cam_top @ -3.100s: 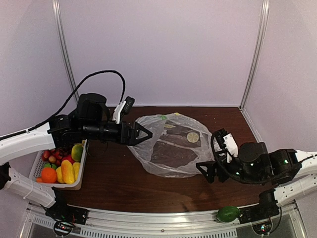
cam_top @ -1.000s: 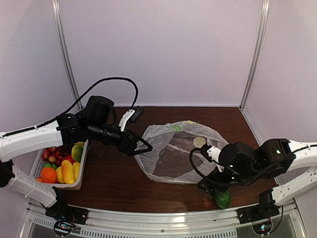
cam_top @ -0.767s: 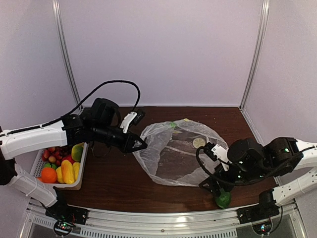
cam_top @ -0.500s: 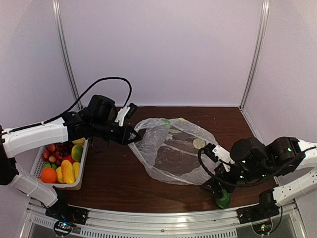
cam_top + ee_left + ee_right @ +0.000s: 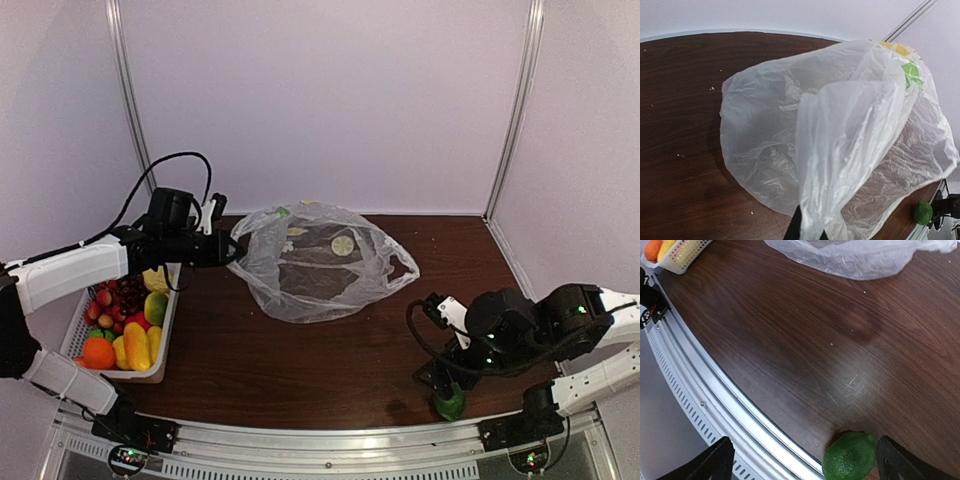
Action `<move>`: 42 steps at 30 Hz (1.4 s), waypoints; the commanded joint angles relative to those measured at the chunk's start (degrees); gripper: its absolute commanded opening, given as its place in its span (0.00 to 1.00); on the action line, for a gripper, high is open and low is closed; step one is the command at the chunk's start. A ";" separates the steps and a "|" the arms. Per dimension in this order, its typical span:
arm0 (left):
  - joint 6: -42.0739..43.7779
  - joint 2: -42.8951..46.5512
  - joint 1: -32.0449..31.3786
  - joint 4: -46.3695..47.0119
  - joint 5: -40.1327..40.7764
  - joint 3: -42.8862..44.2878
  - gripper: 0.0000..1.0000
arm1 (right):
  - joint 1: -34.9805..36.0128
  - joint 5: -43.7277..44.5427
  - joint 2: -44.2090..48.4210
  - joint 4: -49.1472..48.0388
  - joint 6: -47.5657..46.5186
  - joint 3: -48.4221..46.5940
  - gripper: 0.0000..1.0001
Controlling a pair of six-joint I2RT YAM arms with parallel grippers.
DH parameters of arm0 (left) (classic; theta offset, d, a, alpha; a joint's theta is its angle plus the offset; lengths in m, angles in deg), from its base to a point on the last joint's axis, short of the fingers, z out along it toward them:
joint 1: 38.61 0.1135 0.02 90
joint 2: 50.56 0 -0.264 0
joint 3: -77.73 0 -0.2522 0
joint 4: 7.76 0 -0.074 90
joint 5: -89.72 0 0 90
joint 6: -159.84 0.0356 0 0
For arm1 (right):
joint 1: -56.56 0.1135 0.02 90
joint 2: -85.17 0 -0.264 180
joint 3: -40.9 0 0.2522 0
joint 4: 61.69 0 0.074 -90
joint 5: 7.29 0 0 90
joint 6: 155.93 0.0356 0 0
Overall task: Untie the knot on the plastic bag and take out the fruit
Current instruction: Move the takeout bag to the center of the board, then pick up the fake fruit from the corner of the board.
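1. The left gripper (image 5: 228, 250) is pressed together on a fold of the plastic bag (image 5: 310, 270). It pinches the bag's left edge and lifts that side off the table (image 5: 300, 370).
2. The bag sits at the middle of the table towards the back, puffed up and crinkled. One loop handle (image 5: 400, 268) trails out to its right. No tied knot can be made out, and the bag's mouth looks loose. A yellow and a green patch show through the film, but whether they are fruit or print cannot be told.
3. A white basket (image 5: 168, 330) at the left edge holds a heap of fruit (image 5: 125, 340): orange, yellow, red and green pieces.
4. One green lime (image 5: 850, 456) lies alone on the table near the front right, just beside the metal rail (image 5: 715, 390) along the near edge and well apart from the bag.
5. The right gripper (image 5: 445, 385) hangs directly above that lime with its fingers spread wide and nothing held.
6. In the right wrist view the lime sits between the two fingers, nearer the right-hand one than the left.
7. The lime is close to round, so its long axis matters little. The right arm is far nearer to it than the left.
8. The next move probably calls for a small sideways centring, then a straight descent and a close on the lime.
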 commanded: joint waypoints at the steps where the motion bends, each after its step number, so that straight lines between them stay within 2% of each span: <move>1: -0.37 1.82 0.48 4.46 -2.62 -2.55 0.00 | -2.11 5.56 -2.27 7.16 6.98 3.31 1.00; 5: 0.44 2.38 0.48 5.45 -4.86 -3.87 0.00 | -3.43 4.16 -3.45 8.34 12.20 7.33 1.00; 8: 1.39 3.06 0.48 4.81 -5.41 -3.85 0.26 | -3.92 1.99 -3.73 6.84 15.30 11.18 1.00; 12: 2.53 5.62 0.48 2.85 -4.77 -3.14 0.75 | -4.41 -0.92 -4.41 1.82 18.45 16.06 1.00; 13: 2.79 6.46 0.48 2.03 -4.03 -2.73 0.84 | -4.50 -1.33 -4.45 0.27 18.83 17.13 1.00; 15: 3.56 8.00 0.53 0.12 -2.59 -2.10 0.96 | -4.58 -2.49 -4.40 -3.76 19.33 18.71 1.00; 20: 5.47 10.09 0.57 -5.45 -1.12 -1.19 0.98 | -4.94 -4.69 -6.32 -11.07 20.82 22.31 0.97; 25: 5.01 11.73 0.57 -7.33 -2.28 -3.65 0.97 | -4.94 -4.33 -7.48 -12.23 21.35 23.05 0.82; 27: 5.82 12.39 0.51 -7.11 -6.00 -4.37 0.98 | -4.94 -3.64 -7.28 -11.16 21.34 22.56 0.78; 29: 6.20 12.99 -0.14 -7.03 -10.27 -4.54 0.98 | -4.94 -2.93 -6.68 -10.30 20.99 21.74 0.70; 32: 6.44 14.80 -3.19 -7.95 -9.77 -4.27 0.98 | -4.94 -2.10 -4.93 -9.97 19.46 19.69 0.64; 35: 4.60 16.49 -6.67 -9.29 -7.64 -3.02 0.98 | -4.94 -1.53 -3.01 -11.02 16.49 16.79 0.63; 39: -0.71 17.72 -13.26 -8.14 -5.04 -1.65 0.98 | -4.94 -1.65 -0.95 -16.06 9.67 11.95 0.63; 42: -5.48 16.54 -19.55 -3.45 -4.92 -1.42 0.98 | -4.99 -1.42 -1.25 -22.31 2.78 8.12 0.64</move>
